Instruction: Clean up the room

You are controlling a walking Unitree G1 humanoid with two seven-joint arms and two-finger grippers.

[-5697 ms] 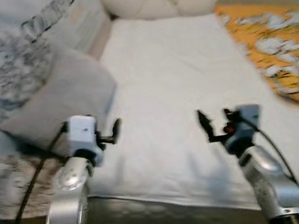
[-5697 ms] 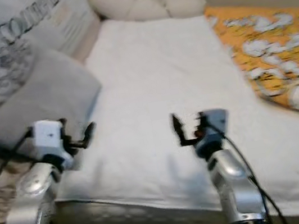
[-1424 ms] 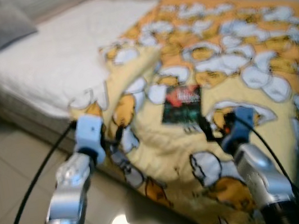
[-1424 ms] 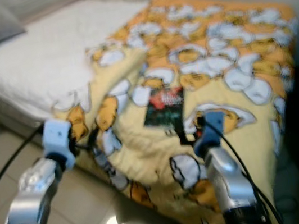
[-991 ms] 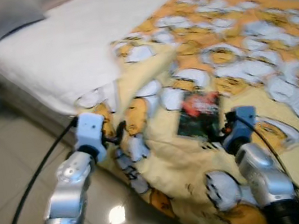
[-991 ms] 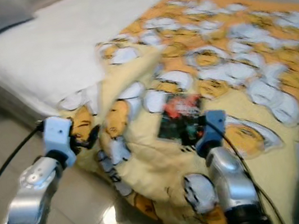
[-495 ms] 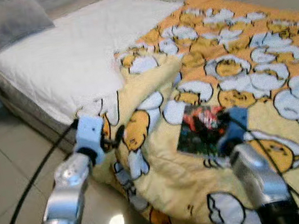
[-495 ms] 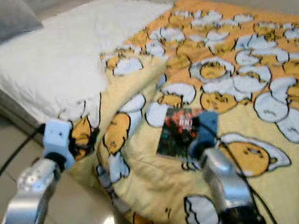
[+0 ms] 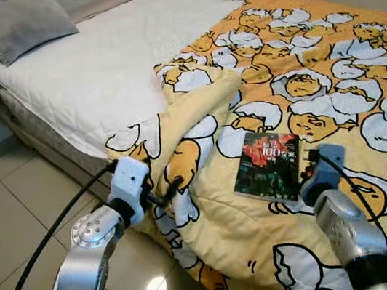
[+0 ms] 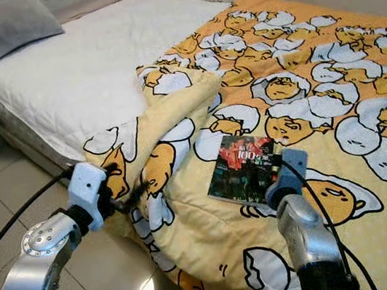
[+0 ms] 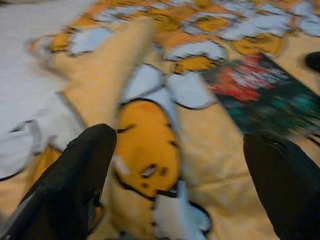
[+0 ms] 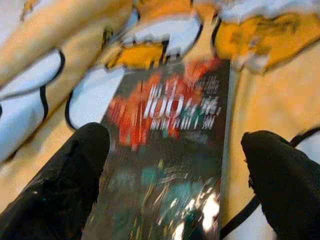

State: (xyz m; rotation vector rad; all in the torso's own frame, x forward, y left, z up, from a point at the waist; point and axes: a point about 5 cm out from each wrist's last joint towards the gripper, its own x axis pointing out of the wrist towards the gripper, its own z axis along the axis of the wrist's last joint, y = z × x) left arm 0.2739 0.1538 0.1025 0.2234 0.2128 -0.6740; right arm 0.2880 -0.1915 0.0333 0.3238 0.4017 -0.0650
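Right wrist view looks at a slant on a dark book (image 12: 165,155) with a red splash on its cover and white writing in which "100" can be read; the rest of the lettering is too blurred to make out. The right tool (image 12: 175,175) hangs just above the lower part of the cover, its two black fingers (image 12: 65,185) spread wide, one to each side of the book. From the head views, the book (image 9: 267,165) lies flat on a yellow blanket (image 9: 330,79) printed with egg-like cartoon figures, near the bed's foot end. The blanket is folded back, baring a white sheet (image 9: 92,65); a grey pillow (image 9: 18,24) lies at the head end. The left tool (image 9: 174,188) is at the blanket's hanging edge over the tiled floor (image 9: 6,219), fingers (image 11: 70,180) wide apart, holding nothing.
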